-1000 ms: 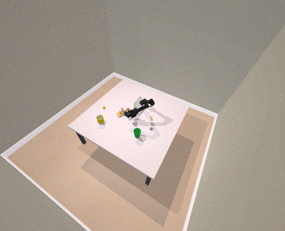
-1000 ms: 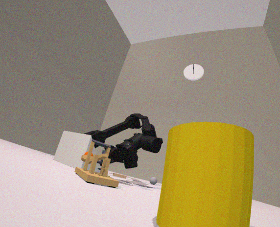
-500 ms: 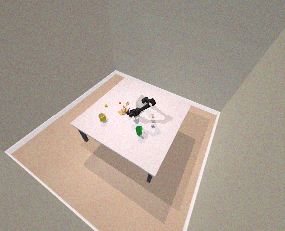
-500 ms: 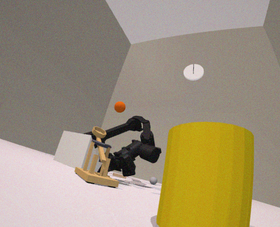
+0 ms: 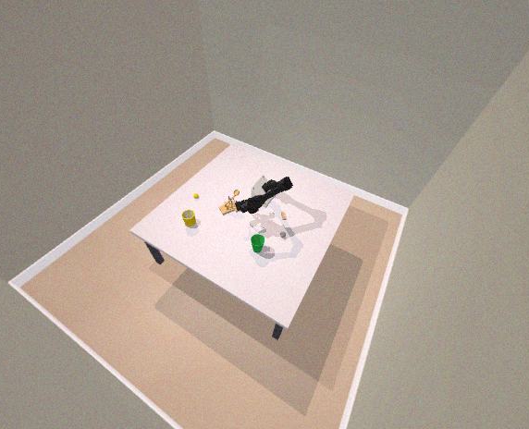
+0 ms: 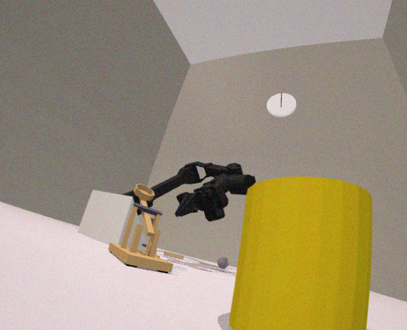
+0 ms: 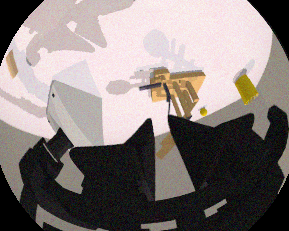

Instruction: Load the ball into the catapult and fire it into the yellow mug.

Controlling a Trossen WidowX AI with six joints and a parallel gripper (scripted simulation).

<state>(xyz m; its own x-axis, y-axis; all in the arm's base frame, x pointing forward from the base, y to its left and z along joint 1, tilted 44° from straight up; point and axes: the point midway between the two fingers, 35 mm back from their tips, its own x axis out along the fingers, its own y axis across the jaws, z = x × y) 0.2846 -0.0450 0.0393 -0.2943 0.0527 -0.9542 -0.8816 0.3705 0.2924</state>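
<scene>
The wooden catapult [image 5: 227, 209] [image 6: 140, 260] [image 7: 190, 78] stands on the table with its throwing arm raised. Its cup [image 5: 236, 192] [image 6: 144, 192] is high, and no ball shows in it. The orange ball is not visible in any view. The yellow mug [image 5: 189, 218] [image 6: 304, 249] [image 7: 247, 89] stands upright apart from the catapult; what lies deep inside it cannot be made out. My gripper [image 5: 237, 206] [image 7: 159, 120] is slightly open, with nothing between its fingertips. It hangs above the table beside the catapult.
A green mug [image 5: 257, 243], a grey ball [image 5: 283, 235] [image 6: 223, 262] and a tan block [image 5: 283, 215] [image 6: 173, 255] [image 7: 11, 64] are on the table. A pale box [image 6: 106, 217] [image 7: 72, 111] is near the arm's base. A small yellow ball [image 5: 196, 196] [image 7: 203, 112] lies behind the yellow mug.
</scene>
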